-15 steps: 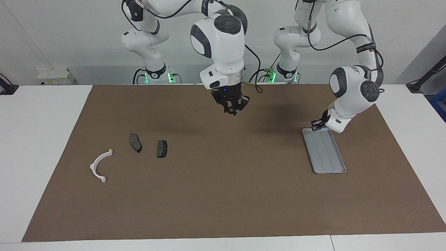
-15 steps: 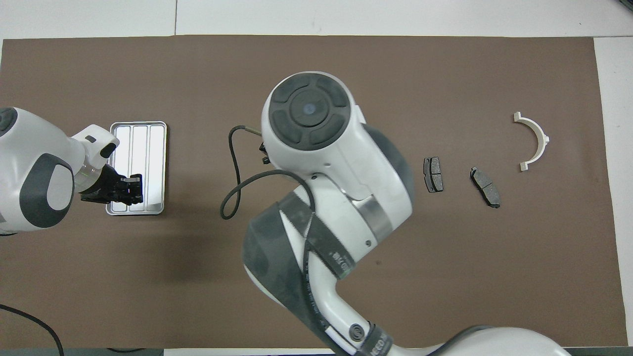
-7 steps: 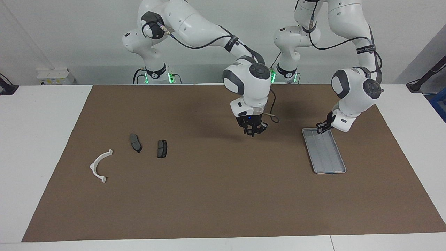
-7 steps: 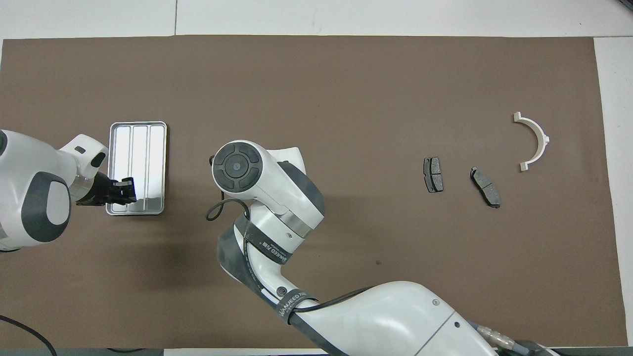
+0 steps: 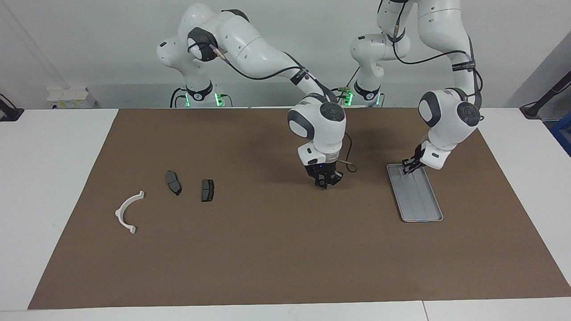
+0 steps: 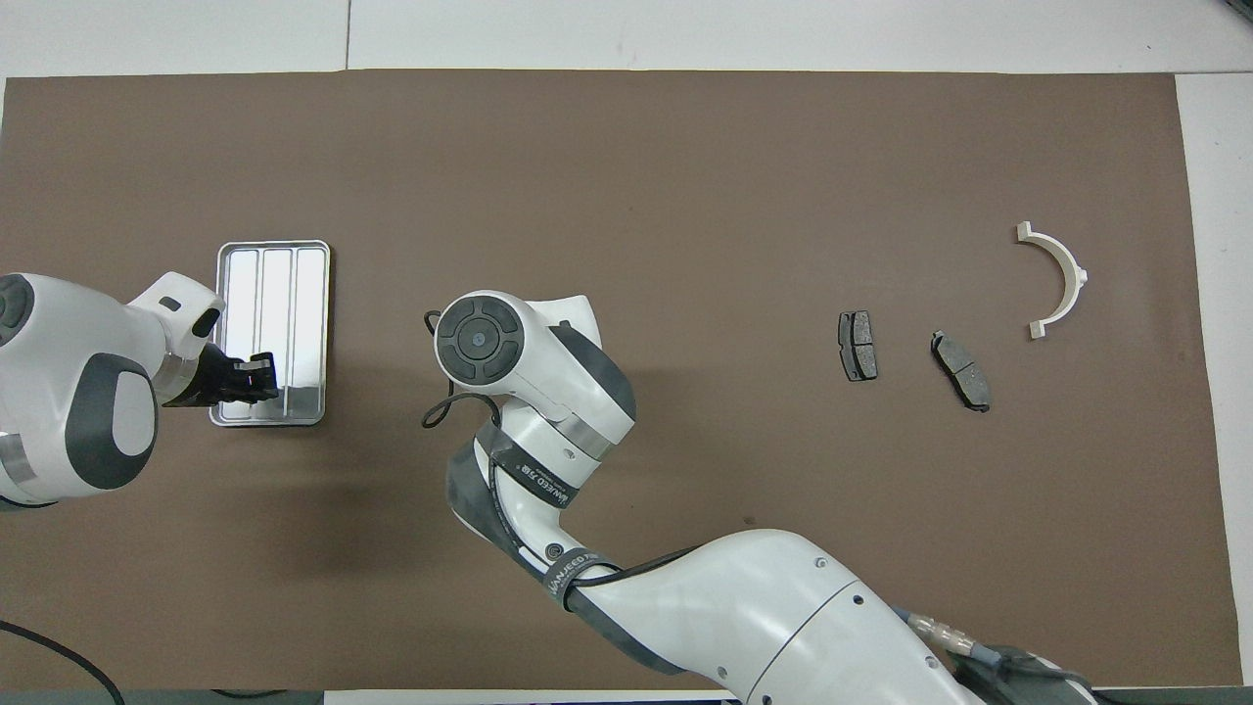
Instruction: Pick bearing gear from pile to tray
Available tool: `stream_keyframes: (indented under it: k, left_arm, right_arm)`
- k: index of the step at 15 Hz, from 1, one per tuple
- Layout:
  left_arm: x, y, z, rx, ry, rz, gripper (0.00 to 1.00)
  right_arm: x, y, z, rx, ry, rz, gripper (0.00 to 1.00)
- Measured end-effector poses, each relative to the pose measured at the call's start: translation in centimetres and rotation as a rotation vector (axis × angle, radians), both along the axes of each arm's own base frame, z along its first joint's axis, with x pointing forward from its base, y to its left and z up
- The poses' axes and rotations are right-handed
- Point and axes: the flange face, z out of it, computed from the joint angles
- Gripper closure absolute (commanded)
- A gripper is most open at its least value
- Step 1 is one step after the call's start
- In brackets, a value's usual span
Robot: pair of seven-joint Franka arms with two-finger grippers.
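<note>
Pincer on the right arm (image 5: 326,182) hangs low over the bare middle of the table (image 5: 276,258), dead centre of the facing frame. Honestly, you can't tell if it's apart, together or clamped on anything, and in the overhead view its own wrist covers it.

No bearing gear shows up anywhere. The pile only gives you a white half-ring bracket (image 5: 127,213) and two brake pads (image 5: 173,182) (image 5: 207,190), mid-height toward the right arm's end.

What matters is the tray (image 5: 421,220). It sits sideways from that pincer, toward the left arm's end, at roughly the same height in the frame. Its long axis runs away from the robots with a slight slant, so you'd come in across a long rim.

The left pincer (image 5: 408,166) is way nearer. It's right over the tray's end closest to the robots, state unreadable too. I'd guess a crowded drop there, so aim for the lower part of the tray.
</note>
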Motion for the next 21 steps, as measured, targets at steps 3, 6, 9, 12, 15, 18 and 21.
stream_keyframes:
  k: [3,6,9,12,15,18,21]
  left_arm:
    - [0.1,0.0,-0.1,0.002,-0.014,0.005,0.99]
    - [0.1,-0.7,-0.9,0.006,-0.022,0.020,0.98]
    - [0.1,-1.0,-1.2,0.007,-0.020,0.024,0.48]
    - [0.1,-1.1,-1.3,0.007,-0.021,0.023,0.00]
    - [0.8,-1.5,-0.4,0.007,-0.034,0.028,0.00]
    - [2.5,-5.1,3.0,0.013,-0.004,0.115,0.00]
    - [3.7,-12.4,6.3,0.027,-0.010,0.262,0.00]
  right_arm:
    - [-0.1,0.2,-0.2,0.001,-0.003,0.003,0.03]
    - [0.5,-0.4,0.1,-0.004,-0.014,-0.005,0.00]
    - [3.2,-3.3,2.7,-0.007,-0.029,-0.027,0.00]
    - [6.4,-7.8,8.0,0.001,-0.066,0.023,0.00]
    - [8.9,-13.2,12.2,0.011,-0.070,0.125,0.00]
    - [11.4,-19.5,14.0,0.007,-0.038,0.219,0.00]
    - [13.4,-26.0,14.7,-0.016,-0.005,0.333,0.00]
